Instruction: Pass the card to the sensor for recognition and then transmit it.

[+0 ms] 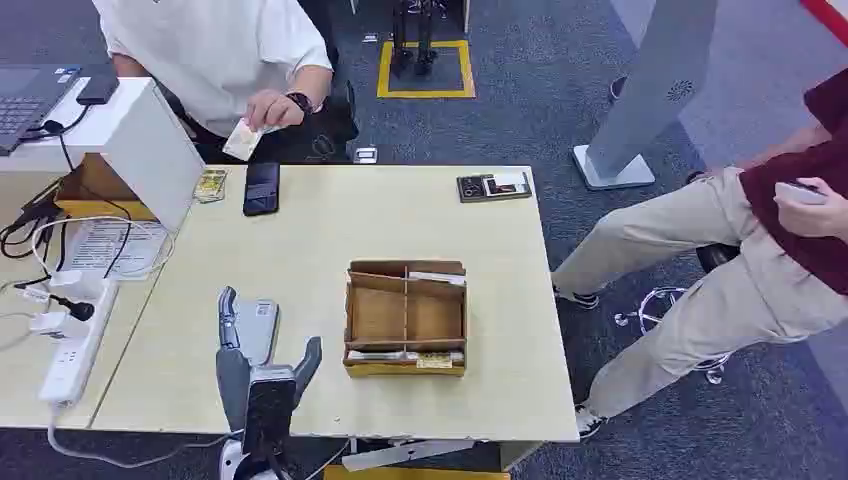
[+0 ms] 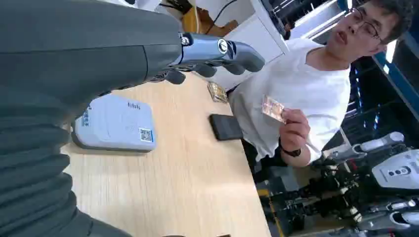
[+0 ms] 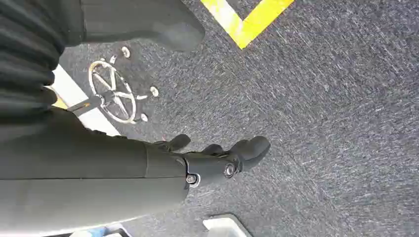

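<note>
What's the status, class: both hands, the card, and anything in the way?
Left hand open above the sensor. Right hand hangs over the floor, holding nothing. Card with the person across the table. No obstruction seen.

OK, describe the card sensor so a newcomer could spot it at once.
Start at the pale wooden table, then its near side, left of the cardboard box. The sensor lies flat under the robot's left hand: a light grey rounded slab, unlike the black phone farther back.

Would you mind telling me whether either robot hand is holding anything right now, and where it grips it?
Neither holds anything. The left hand hovers over the table by the card sensor, fingers apart; the right hand hangs above the floor. The card is in a person's hand, pinched by one end.
</note>
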Controlling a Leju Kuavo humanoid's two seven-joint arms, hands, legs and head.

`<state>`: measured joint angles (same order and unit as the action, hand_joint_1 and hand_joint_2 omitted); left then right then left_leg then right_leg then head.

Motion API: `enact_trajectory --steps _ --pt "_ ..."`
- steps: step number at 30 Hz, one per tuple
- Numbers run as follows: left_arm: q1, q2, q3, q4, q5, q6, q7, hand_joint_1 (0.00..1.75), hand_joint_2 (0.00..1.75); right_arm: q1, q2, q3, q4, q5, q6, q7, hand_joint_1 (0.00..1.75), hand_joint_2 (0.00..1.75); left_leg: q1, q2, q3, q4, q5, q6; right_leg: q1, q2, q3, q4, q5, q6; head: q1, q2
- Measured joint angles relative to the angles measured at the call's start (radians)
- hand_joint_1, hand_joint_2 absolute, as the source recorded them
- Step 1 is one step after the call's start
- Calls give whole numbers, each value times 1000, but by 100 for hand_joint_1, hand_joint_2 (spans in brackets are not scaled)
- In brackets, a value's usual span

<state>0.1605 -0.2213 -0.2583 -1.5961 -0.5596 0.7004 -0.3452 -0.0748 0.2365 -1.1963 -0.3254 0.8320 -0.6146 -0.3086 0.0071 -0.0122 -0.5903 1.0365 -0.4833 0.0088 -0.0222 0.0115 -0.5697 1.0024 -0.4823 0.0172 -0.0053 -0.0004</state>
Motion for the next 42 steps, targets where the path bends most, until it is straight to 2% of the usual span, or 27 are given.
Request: enact_trajectory --steps 10,11,15,16,20,29,34,37,42 --pt "0 5 0 0 0 0 2 0 175 0 0 0 0 0 0 0 0 175 0 0 0 0 0 0 0 0 0 0 0 0 0 0" --pt "0 5 0 0 3 0 2 0 0 0 0 0 0 0 0 0 0 175 0 0 0 0 0 0 0 0 0 0 0 0 0 0" --pt "-11 5 0 1 3 0 -8 0 0 0 0 0 0 8 1 -3 0 175 0 0 0 0 0 0 0 0 0 0 0 0 0 0" --pt "-19 4 2 2 -26 0 -15 0 175 -1 0 0 0 16 2 -3 0 175 0 0 0 0 0 0 0 0 0 0 0 0 0 0" --pt "-78 -6 57 24 -90 0 -34 0 175 -4 0 4 3 40 4 -5 0 175 0 0 1 0 0 0 0 0 0 0 0 0 0 0" --pt "-223 -16 209 114 -174 0 -25 0 175 -11 -6 24 18 69 9 -4 0 175 0 0 1 0 1 0 0 0 1 0 0 0 0 0" --pt "-250 -19 245 146 -186 0 -26 0 175 -13 -8 30 23 71 11 -4 0 175 0 0 0 0 0 0 0 0 0 0 0 0 0 0" --pt "-263 -26 281 158 -248 0 -51 0 175 -13 -10 32 26 78 15 -4 0 175 0 0 1 0 0 0 0 0 0 0 0 0 0 0" --pt "-292 -36 399 185 -360 0 -124 0 175 -14 -12 42 31 90 16 2 0 175 0 0 1 0 0 0 0 1 0 0 0 0 0 0"
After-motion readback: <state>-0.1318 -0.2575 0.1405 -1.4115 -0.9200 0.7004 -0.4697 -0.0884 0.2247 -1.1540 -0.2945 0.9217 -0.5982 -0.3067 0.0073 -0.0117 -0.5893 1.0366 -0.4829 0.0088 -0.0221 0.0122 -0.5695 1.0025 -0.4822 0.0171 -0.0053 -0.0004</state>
